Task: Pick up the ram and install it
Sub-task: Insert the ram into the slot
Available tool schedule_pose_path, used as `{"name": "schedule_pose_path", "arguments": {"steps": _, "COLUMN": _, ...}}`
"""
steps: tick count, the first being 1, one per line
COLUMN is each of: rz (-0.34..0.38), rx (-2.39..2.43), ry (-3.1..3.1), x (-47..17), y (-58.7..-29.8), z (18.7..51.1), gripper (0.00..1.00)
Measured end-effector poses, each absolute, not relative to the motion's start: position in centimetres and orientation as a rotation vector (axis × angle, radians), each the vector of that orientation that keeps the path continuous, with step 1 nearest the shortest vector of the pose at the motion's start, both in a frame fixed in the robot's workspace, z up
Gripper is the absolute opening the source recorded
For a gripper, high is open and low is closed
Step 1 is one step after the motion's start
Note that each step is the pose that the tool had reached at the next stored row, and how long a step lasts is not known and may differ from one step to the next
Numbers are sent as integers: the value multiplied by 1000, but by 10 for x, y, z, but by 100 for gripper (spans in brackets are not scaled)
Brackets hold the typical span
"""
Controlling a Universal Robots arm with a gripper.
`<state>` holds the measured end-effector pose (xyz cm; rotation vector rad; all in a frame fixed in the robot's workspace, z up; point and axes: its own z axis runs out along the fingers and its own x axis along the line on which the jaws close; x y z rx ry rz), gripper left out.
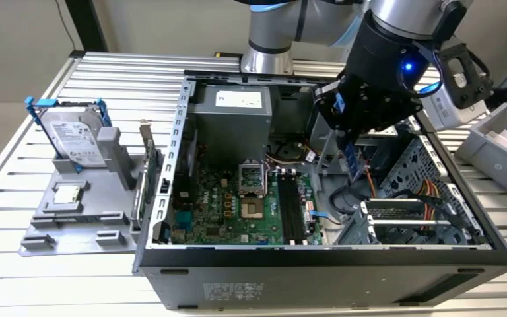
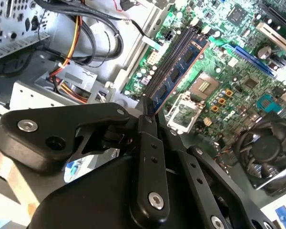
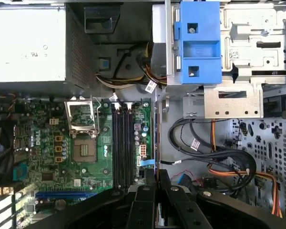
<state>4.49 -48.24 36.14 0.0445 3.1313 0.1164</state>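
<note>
In the exterior view my gripper (image 1: 352, 146) hangs inside the open computer case (image 1: 324, 264), shut on the ram (image 1: 353, 164), a thin stick pointing down. It hovers above the case floor, to the exterior view's right of the black memory slots (image 1: 290, 208) on the green motherboard (image 1: 218, 205). In the second wrist view the ram (image 2: 178, 71) is a bluish-green board with dark chips, reaching out from the fingertips of the gripper (image 2: 147, 109) over the slots. The first wrist view has the ram edge-on (image 3: 156, 143), beside the memory slots (image 3: 122, 143).
A silver hard drive with blue brackets (image 1: 73, 135) and a small square chip (image 1: 67, 193) rest on a grey holder at the exterior view's left. Inside the case are the power supply (image 1: 236, 105), an open CPU socket (image 1: 251, 191), cable bundles (image 3: 219, 157) and a fan (image 2: 267, 148). A grey bin (image 1: 500, 142) stands at the right.
</note>
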Motion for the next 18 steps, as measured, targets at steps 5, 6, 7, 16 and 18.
{"name": "schedule_pose_path", "arguments": {"steps": 5, "rz": 116, "rx": -2, "ry": 3133, "x": 43, "y": -482, "z": 359, "gripper": 0}}
{"name": "schedule_pose_path", "arguments": {"steps": 6, "rz": 116, "rx": -4, "ry": 3133, "x": 43, "y": -482, "z": 359, "gripper": 0}}
{"name": "schedule_pose_path", "arguments": {"steps": 7, "rz": 116, "rx": -4, "ry": 3133, "x": 43, "y": -482, "z": 359, "gripper": 0}}
{"name": "schedule_pose_path", "arguments": {"steps": 16, "rz": 117, "rx": -4, "ry": 3133, "x": 43, "y": -482, "z": 358, "gripper": 0}}
{"name": "schedule_pose_path", "arguments": {"steps": 18, "rz": 115, "rx": -4, "ry": 3133, "x": 43, "y": -482, "z": 356, "gripper": 0}}
